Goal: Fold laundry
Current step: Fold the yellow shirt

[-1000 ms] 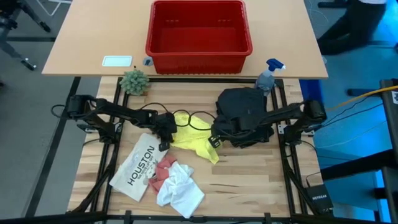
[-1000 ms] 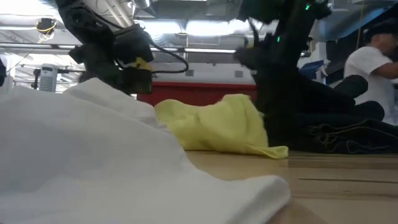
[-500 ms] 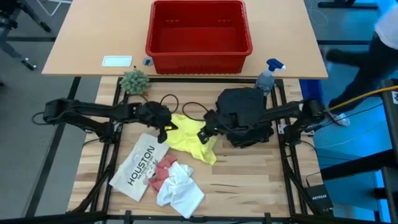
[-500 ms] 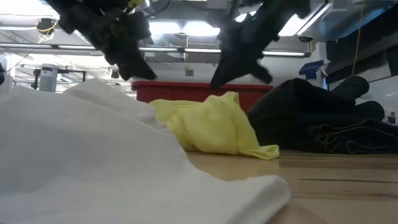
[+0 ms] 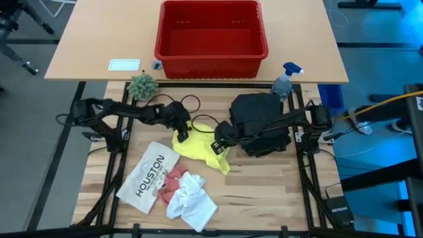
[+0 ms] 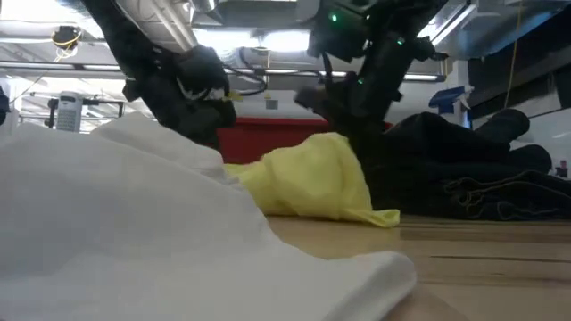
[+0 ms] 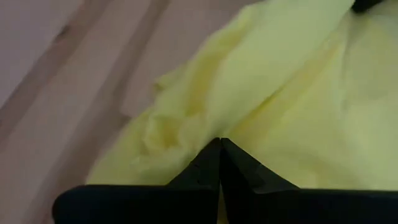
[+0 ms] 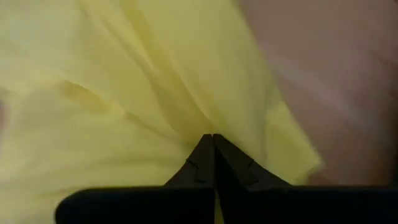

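Observation:
The bright yellow T-shirt [image 5: 198, 151] lies bunched on the wooden table, left of the heaped black trousers [image 5: 261, 119]. Both grippers are shut and slant down onto it. My left gripper [image 5: 180, 135] is at its left end and my right gripper [image 5: 217, 147] at its right part. Nearer the front lie a pink cloth [image 5: 173, 180] and a crumpled white cloth [image 5: 193, 201]. In the low view the white cloth [image 6: 134, 232] fills the foreground and hides the shirt's [image 6: 312, 178] left side. My left gripper sets its shut fingertips [image 7: 211, 155] on the shirt's left end [image 7: 186, 124], slanting down from the table's left. No cloth shows between the fingers, and the shirt lies on the table. My right gripper has its shut fingertips [image 8: 205, 149] on the shirt's right part [image 8: 186, 118], slanting down from the right. Creases run in toward the tips, with no cloth showing between them.
A flat white item printed "HOUSTON" [image 5: 149, 175] lies front left. At the back stand a red basket [image 5: 211, 56], a small plant [image 5: 142, 86] and a spray bottle [image 5: 285, 79]. Bare wood lies front right. A black cable [image 5: 198, 118] loops beside the shirt.
Both shut grippers rose above the shirt and came back down onto it. The left one ended a little farther back and to the right, and the right one farther left. The shirt now reaches farther left, with its far part drawn nearer.

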### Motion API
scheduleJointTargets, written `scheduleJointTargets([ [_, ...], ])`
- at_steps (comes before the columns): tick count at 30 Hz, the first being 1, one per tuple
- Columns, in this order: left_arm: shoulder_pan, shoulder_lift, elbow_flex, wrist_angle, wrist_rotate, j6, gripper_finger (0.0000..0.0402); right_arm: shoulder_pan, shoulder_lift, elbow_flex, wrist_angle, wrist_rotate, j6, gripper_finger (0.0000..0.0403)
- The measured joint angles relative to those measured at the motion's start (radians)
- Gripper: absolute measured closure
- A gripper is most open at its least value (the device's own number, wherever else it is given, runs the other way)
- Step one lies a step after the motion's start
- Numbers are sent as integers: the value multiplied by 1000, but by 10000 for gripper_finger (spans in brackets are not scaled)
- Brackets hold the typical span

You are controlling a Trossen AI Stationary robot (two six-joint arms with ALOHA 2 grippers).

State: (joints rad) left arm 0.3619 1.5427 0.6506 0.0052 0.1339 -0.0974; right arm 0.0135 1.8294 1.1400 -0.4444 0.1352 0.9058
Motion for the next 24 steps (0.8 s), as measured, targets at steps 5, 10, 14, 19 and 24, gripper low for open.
scheduleJointTargets([
  [5,56,-28,0,-19,113,0,401,0,-18,-2,42,20,-31,403],
  [10,65,-168,1,-101,155,-18,401,0,-86,-1,146,68,-50,401],
  [14,66,-314,2,-267,154,-73,397,-1,-134,-1,154,73,-93,381],
  [19,66,-389,-14,-501,151,-137,357,8,-160,0,154,55,-107,302],
  [24,84,-371,-80,-413,151,-210,296,12,-159,0,155,49,-126,203],
])
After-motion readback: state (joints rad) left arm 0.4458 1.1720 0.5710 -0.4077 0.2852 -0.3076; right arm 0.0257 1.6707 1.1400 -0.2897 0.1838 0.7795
